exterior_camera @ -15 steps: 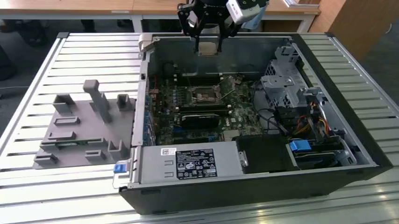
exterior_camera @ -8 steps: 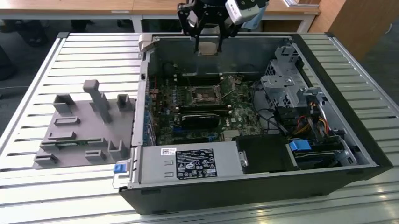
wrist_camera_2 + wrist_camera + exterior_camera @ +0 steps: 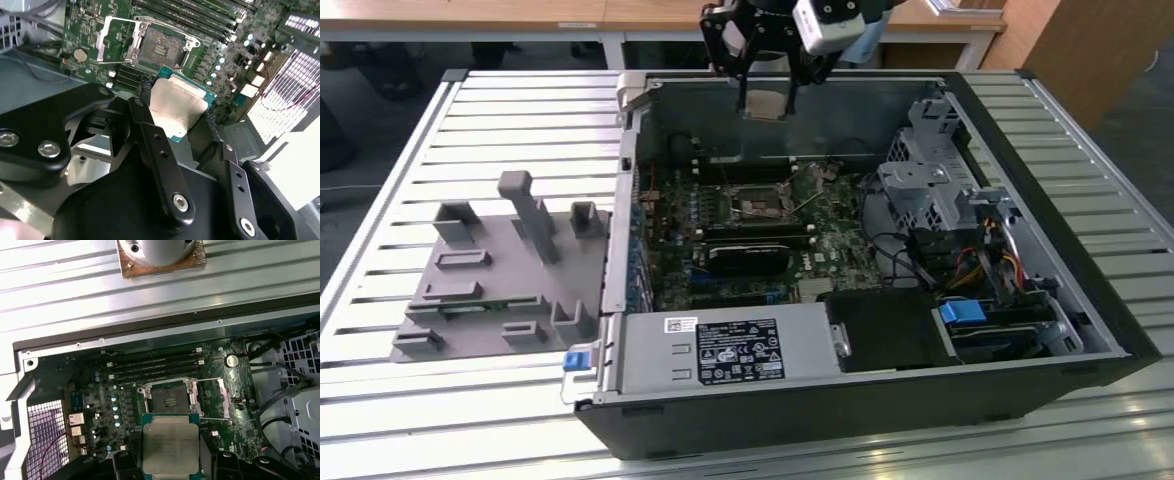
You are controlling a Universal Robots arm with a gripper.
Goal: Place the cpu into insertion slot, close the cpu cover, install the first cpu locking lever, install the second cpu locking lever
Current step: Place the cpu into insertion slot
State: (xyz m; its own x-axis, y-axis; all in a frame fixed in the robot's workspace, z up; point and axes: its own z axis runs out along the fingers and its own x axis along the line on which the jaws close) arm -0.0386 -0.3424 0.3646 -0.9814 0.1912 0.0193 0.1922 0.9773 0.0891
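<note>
My gripper [image 3: 767, 98] hangs above the board inside the open computer case, shut on the cpu [image 3: 767, 106]. In both wrist views the cpu [image 3: 176, 105] [image 3: 171, 442] is a flat square chip with a silvery top and a green rim, pinched at its sides between my black fingers [image 3: 150, 135]. The insertion slot [image 3: 757, 204] [image 3: 160, 47] [image 3: 170, 399] lies bare on the green board, apart from the chip. The cpu cover [image 3: 111, 42] [image 3: 223, 397], a thin metal frame, is swung open beside the slot. Thin wire levers stand raised by the slot.
The case [image 3: 1067, 330] sits on a slatted metal table [image 3: 400, 420]. Inside are a grey power-supply box [image 3: 720, 350], a drive cage [image 3: 927, 185] with cables, and black memory slots [image 3: 155, 367]. A grey fixture tray [image 3: 494, 280] lies at the exterior view's left.
</note>
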